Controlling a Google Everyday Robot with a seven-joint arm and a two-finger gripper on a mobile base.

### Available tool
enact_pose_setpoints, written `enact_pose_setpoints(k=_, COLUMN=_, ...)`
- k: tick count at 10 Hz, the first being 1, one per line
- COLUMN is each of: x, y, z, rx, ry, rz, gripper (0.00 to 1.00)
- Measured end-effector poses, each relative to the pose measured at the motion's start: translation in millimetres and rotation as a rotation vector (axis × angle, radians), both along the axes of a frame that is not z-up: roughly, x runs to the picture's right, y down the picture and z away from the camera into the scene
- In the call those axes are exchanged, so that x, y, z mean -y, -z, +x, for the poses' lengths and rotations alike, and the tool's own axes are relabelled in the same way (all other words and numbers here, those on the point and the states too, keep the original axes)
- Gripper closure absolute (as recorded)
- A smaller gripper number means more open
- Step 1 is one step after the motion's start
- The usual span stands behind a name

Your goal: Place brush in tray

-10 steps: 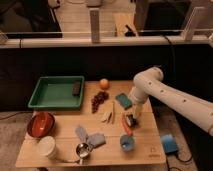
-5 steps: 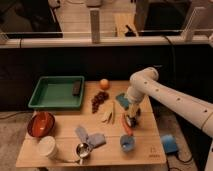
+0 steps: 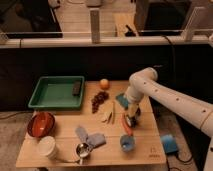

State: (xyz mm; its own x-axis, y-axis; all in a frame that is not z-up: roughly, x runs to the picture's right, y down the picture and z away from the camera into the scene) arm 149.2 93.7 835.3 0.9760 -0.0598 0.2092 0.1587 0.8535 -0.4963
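The green tray sits at the table's back left, with a small black block against its right inner wall. My gripper hangs low over the table's right middle, far to the right of the tray, just above an orange carrot-like piece. I cannot pick out the brush; the gripper and wrist cover the spot beneath them.
A teal sponge, grapes, an orange and pale peel pieces lie between gripper and tray. A red-brown bowl, white cup, metal cup, grey-blue cloth and blue cup line the front.
The arm has shifted slightly left and the gripper has stayed at about the same height. The objects on the table have not moved.
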Motion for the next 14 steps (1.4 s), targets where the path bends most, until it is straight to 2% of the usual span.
enact_pose_setpoints(k=2, x=-22, y=9.3, z=21, rx=0.044, ry=0.034, rz=-0.007, gripper=0.20)
enact_pose_setpoints(k=4, x=-35, y=11.5, z=32, rx=0.079, ry=0.054, rz=-0.013, gripper=0.20)
enact_pose_setpoints(k=8, x=-56, y=2.0, z=33, rx=0.114, ry=0.113, rz=-0.037, gripper=0.20)
enact_pose_setpoints(k=12, x=-67, y=-7.8, z=27, rx=0.137, ry=0.197, rz=-0.042, gripper=0.20)
enact_pose_setpoints(k=14, x=-69, y=-9.6, z=26, rx=0.140, ry=0.214, rz=-0.043, gripper=0.20)
